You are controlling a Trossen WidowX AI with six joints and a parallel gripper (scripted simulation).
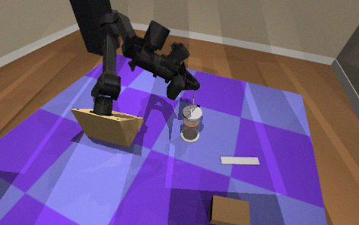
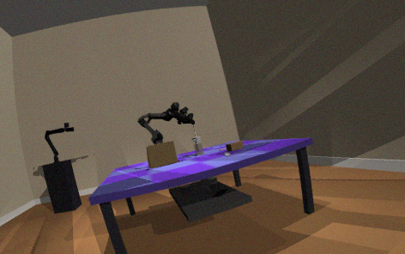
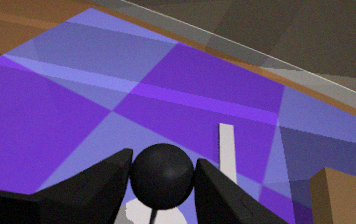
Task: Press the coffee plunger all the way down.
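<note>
Wrist view: knob gripped
I see my gripper (image 3: 164,161) clamping the black plunger knob (image 3: 162,175), both fingers touching it.

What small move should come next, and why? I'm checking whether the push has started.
Probably a slow, straight push downward. The gripper is shut on the plunger knob, one finger on each side, and in the top view the rod stands exposed above the press, so the plunger looks unpressed. Pushing vertically should keep the press from tipping.
</note>
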